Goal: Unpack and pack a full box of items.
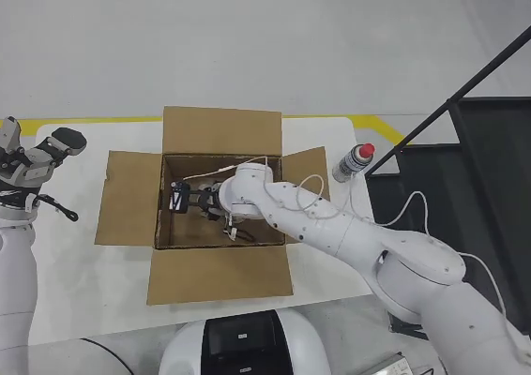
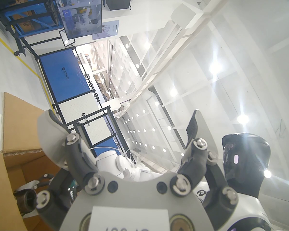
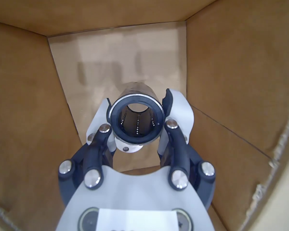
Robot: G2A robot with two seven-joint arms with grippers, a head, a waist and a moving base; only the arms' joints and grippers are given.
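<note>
Dark logo lettering on blue and white wall panels (image 2: 62, 78), cut-off digits on wrist label (image 2: 130, 218)

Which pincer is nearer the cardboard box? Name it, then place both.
Right. The right pincer is down inside the cardboard box, shut on a metal tube. The left pincer is open, outside the box, beyond its side flap near the edge of the table.

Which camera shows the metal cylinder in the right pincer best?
Right wrist view: the metal cylinder sits end-on, bore visible, clamped in the right pincer inside the box. Top view shows a small dark shape at the arm's tip; left wrist view catches part of it.
</note>
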